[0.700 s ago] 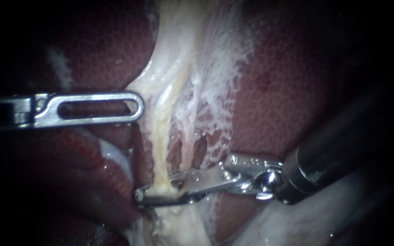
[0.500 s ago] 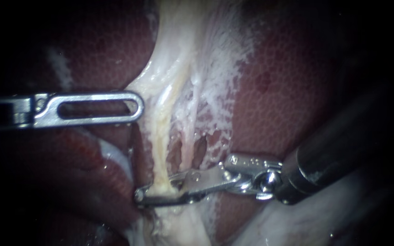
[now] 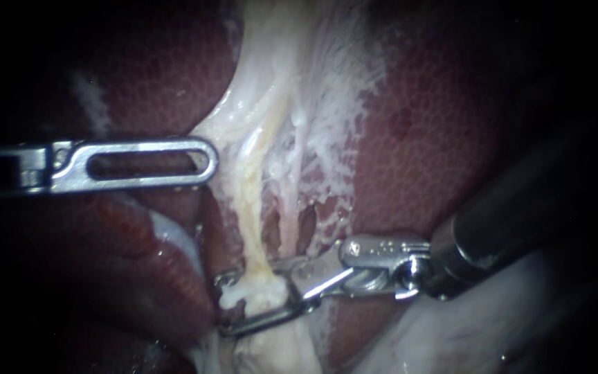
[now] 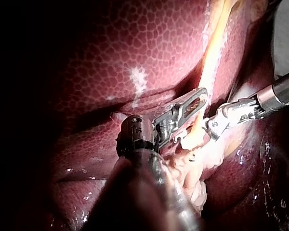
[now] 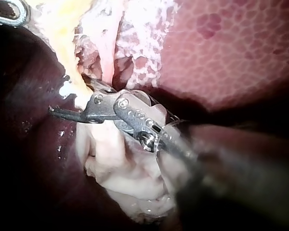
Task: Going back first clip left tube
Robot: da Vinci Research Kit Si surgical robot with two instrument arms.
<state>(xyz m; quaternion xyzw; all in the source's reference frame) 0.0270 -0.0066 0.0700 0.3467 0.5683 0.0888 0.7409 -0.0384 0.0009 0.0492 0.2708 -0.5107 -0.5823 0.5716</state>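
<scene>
Steel right instrument (image 3: 227, 305) gapes around the yellowish left tube (image 3: 247, 208).

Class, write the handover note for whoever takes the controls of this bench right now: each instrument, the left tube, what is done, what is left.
The right instrument: jaws open, straddling the left tube at its lower end, with the liver behind.
The left instrument: tip against the pale tissue beside the tube, higher up.
Done: the tube is not gripped. Whether a clip sits on it I cannot tell.
Left: draw the right instrument back off the tube, probably along its own shaft, without snagging it.
</scene>
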